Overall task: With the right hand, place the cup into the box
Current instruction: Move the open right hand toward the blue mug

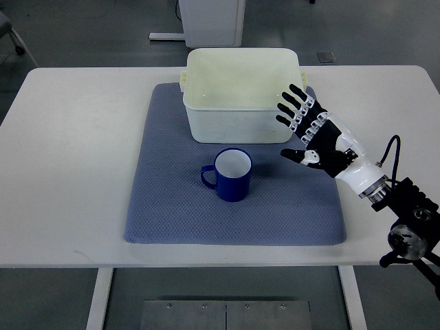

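Since the blue cup (232, 175) sits upright on the mat (165, 206), just in front of the box (240, 124), the empty, spread-fingered right hand (313, 137) needs to reach leftward.

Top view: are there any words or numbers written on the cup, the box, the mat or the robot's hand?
None can be read.
Blue cup: plain, no print visible.
Cream box: plain.
Blue-grey mat: plain.
Right hand: no lettering shows.
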`<act>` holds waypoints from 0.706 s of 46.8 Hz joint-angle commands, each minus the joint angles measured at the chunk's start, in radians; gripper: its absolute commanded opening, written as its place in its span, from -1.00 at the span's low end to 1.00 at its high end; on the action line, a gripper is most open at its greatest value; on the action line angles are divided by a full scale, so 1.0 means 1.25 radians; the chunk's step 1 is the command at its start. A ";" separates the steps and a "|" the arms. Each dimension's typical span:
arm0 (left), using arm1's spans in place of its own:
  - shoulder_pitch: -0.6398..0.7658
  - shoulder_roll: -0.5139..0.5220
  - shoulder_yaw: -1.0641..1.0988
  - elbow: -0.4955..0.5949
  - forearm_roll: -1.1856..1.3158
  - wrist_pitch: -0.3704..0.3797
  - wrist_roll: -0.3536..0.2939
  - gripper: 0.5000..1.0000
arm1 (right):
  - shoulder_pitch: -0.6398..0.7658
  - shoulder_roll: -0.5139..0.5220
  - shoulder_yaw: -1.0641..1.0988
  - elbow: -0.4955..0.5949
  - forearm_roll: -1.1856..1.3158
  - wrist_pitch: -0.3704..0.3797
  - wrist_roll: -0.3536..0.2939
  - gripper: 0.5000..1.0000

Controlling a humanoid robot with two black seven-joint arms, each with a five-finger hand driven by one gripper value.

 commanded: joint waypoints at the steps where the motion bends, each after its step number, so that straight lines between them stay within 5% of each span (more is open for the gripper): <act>1: 0.000 0.000 0.000 0.000 0.000 0.000 0.000 1.00 | -0.004 -0.004 -0.003 -0.001 0.009 0.000 -0.001 1.00; 19: 0.000 0.000 0.000 0.001 0.000 0.000 0.000 1.00 | -0.010 0.006 -0.003 -0.012 0.012 0.002 0.012 1.00; 33: 0.000 0.000 0.000 0.000 0.000 0.000 0.000 1.00 | -0.015 0.097 -0.003 -0.068 -0.008 -0.017 0.004 0.98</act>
